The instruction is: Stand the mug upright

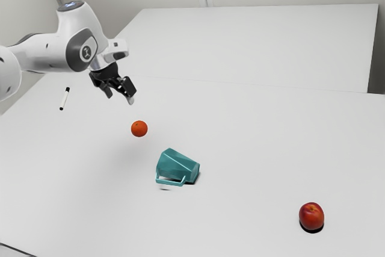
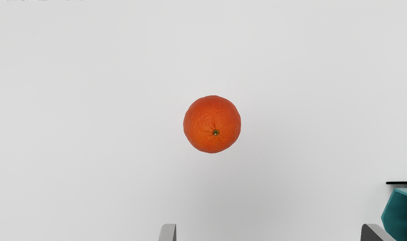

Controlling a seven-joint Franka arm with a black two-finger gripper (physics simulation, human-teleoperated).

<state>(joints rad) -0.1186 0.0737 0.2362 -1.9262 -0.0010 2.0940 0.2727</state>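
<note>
White, flat table (image 1: 258,142), supporting the objects. White-and-grey jointed arm (image 1: 51,52), its round emblem (image 1: 86,52) bearing no readable lettering. Black two-finger gripper (image 1: 120,96), fingers apart and empty, raised above the table. Faceted teal mug (image 1: 177,165), lying on its side, mouth toward the exterior view's left (flat facets probably check rolling). Round red fruit (image 1: 311,216); round orange citrus (image 1: 139,128). Slim black-and-white marker (image 1: 65,99), no legible label.

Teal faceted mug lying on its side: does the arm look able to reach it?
Probably yes: the open black pincer is raised, nothing covers the mug, and the round orange fruit looks low enough to pass over.
</note>
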